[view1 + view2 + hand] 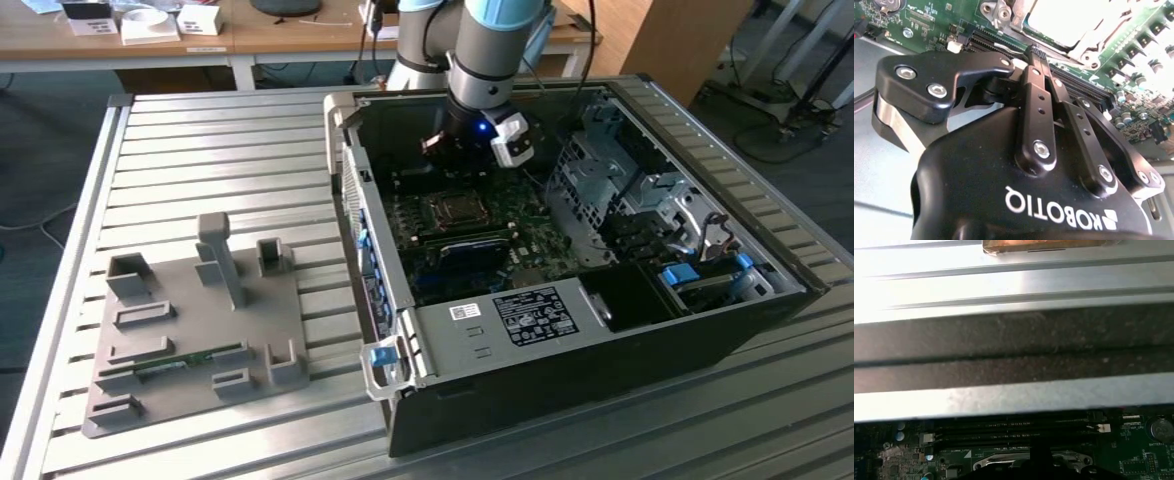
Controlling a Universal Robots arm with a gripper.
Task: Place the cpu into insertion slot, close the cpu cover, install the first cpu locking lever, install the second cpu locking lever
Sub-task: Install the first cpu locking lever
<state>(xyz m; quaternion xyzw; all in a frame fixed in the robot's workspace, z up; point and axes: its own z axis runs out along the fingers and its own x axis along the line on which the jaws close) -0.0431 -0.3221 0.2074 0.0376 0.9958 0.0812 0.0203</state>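
Closest up was the gripper (1037, 50), black fingers pinched right together at the tips with nothing between them that I could see, hovering over the motherboard (929, 25) just short of the socket. The cpu (1064, 20) looked seated, its silvery top showing through the cpu cover (1080, 46), which seemed to be lying flat on it, though I couldn't tell whether either locking lever was hooked. So my guess was the lever part was in hand. Doing that well meant using the closed tips as a pusher: low, slow, pressing on the lever wire only, not the frame or chip. The memory slots (989, 37) sat right between fingertips and socket, so they were easy to clip. In the exterior view the arm reached down inside the open pc case (354, 190), with the drive cage (627, 190) crowding the exterior view's right. A grey fixture (187, 320) sat well apart on the slatted table (200, 140).
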